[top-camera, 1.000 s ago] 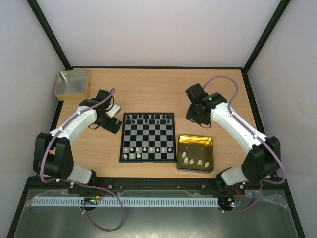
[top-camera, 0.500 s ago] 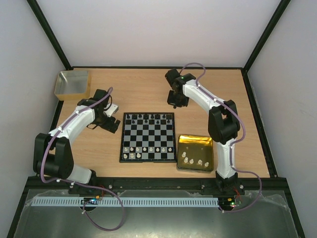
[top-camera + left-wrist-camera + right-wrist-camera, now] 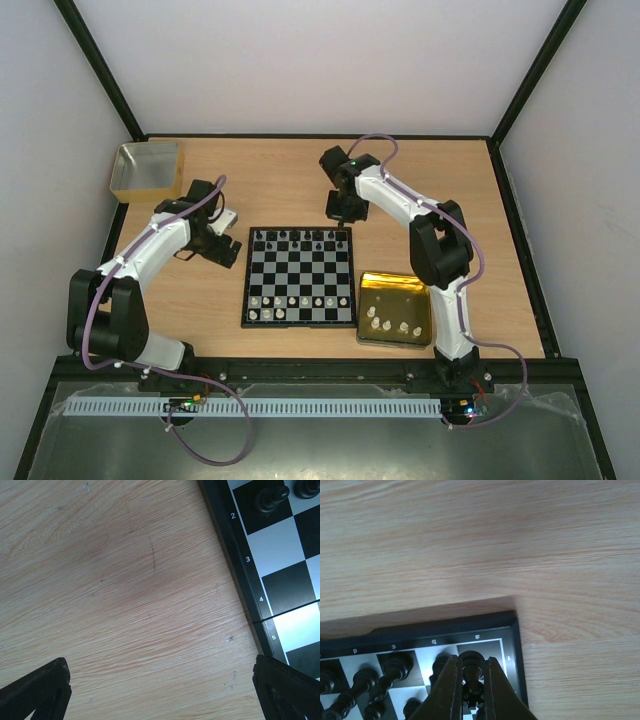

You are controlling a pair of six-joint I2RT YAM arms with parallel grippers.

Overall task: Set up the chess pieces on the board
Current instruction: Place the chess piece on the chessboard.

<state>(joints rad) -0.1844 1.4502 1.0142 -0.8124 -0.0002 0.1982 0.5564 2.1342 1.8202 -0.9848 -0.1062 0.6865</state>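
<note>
The board (image 3: 300,274) lies mid-table, with black chess pieces (image 3: 300,238) along its far rows and white ones (image 3: 295,300) along its near rows. My right gripper (image 3: 342,206) hovers over the board's far right corner. In the right wrist view this gripper (image 3: 471,667) is shut on a black chess piece (image 3: 471,659) above the board's corner square (image 3: 492,650). My left gripper (image 3: 226,249) is open and empty beside the board's left edge; in the left wrist view its fingers (image 3: 40,687) straddle bare wood next to the board's border (image 3: 240,565).
A gold tray (image 3: 395,290) right of the board holds several white pieces (image 3: 390,325). A yellowish square box (image 3: 150,168) stands at the far left corner. Black frame posts and white walls bound the table.
My right arm has swung left from the right side of the table to the board's far right corner, carrying the black piece. The left arm has not moved.
</note>
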